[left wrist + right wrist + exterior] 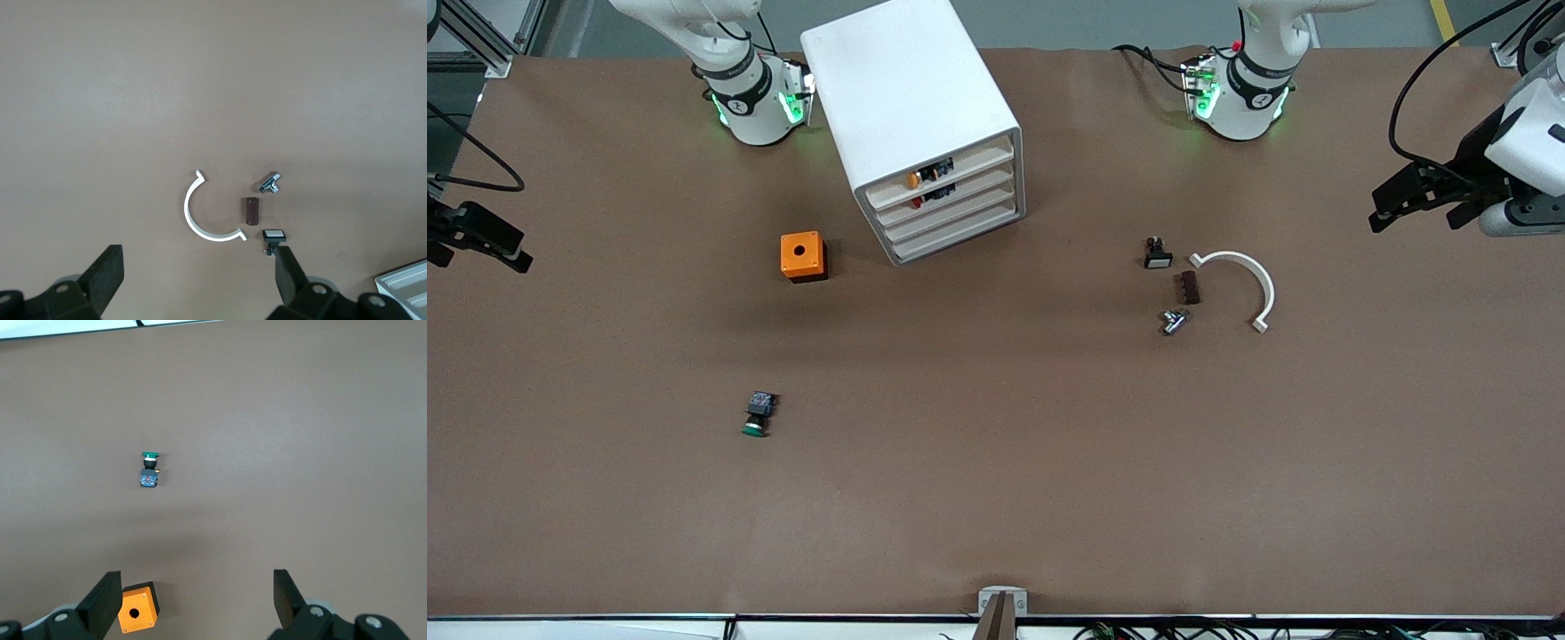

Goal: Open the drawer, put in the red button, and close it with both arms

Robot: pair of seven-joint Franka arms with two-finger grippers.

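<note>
The white cabinet (911,98) stands between the arm bases, all four of its drawers pushed in. Through the front of the second-highest drawer (978,182) I see the red button (918,203), a red cap on a dark body. My left gripper (1416,213) (197,270) hangs open and holds nothing, high over the left arm's end of the table, beside a group of small parts. Over the right arm's end my right gripper (476,256) (197,593) is open too, with nothing in it. It hangs above the table near the orange box (137,612).
The orange box (802,256) with a hole sits beside the cabinet. A green-capped button (757,416) (149,468) lies nearer the front camera. Toward the left arm's end lie a white arc (1240,280) (203,213), a brown block (1189,287), a metal fitting (1174,320) and a white-capped switch (1157,255).
</note>
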